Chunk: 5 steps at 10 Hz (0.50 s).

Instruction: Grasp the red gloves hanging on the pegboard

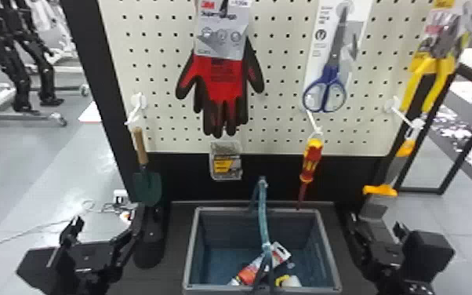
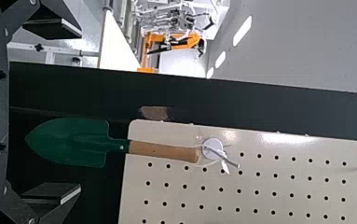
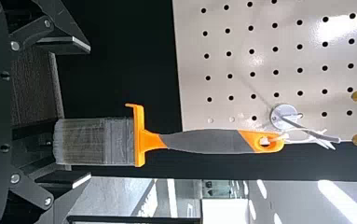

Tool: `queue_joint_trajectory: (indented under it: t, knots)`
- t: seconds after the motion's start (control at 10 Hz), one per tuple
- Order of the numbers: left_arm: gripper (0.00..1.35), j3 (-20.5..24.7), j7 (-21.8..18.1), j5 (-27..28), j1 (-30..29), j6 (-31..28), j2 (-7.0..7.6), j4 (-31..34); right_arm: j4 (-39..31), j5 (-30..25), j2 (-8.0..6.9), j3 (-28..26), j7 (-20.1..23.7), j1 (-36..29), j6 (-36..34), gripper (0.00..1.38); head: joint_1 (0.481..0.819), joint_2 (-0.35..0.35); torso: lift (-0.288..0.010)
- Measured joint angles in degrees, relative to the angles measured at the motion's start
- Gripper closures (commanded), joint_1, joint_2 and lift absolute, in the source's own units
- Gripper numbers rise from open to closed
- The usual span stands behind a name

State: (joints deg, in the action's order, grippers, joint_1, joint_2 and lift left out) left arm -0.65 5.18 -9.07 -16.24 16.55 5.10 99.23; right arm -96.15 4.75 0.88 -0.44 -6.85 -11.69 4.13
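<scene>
**Both arms low by the basket; the red gloves untouched on the pegboard**

Head view: the red gloves [image 1: 220, 84] hang fingers-down from a hook at the top centre of the pegboard [image 1: 157, 59]. They dangle free in front of it, so they can be taken from the front. The left gripper [image 1: 141, 235] and right gripper [image 1: 358, 235] sit either side of a grey basket [image 1: 192, 251] on the table [image 1: 174, 239], well below the gloves.
Left wrist view: the left gripper's fingers [image 2: 50, 193] are spread wide with nothing between them. They face a green trowel [image 2: 73, 142] hung by its wooden handle.
Right wrist view: this gripper is likewise released and empty, facing an orange-and-grey brush [image 3: 167, 140] on its hook.
Neither gripper is lined up with the gloves, so I judge the reach has not begun.
</scene>
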Motion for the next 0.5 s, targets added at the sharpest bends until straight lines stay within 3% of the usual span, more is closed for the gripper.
queue_joint_trajectory:
  t: [0.5]
  knots:
    - [0.14, -0.3, -0.1, -0.5, 0.1, -0.1, 0.0, 0.2, 0.0, 0.0, 0.0, 0.0, 0.0, 0.0, 0.0, 0.32, 0.549, 0.0, -0.1]
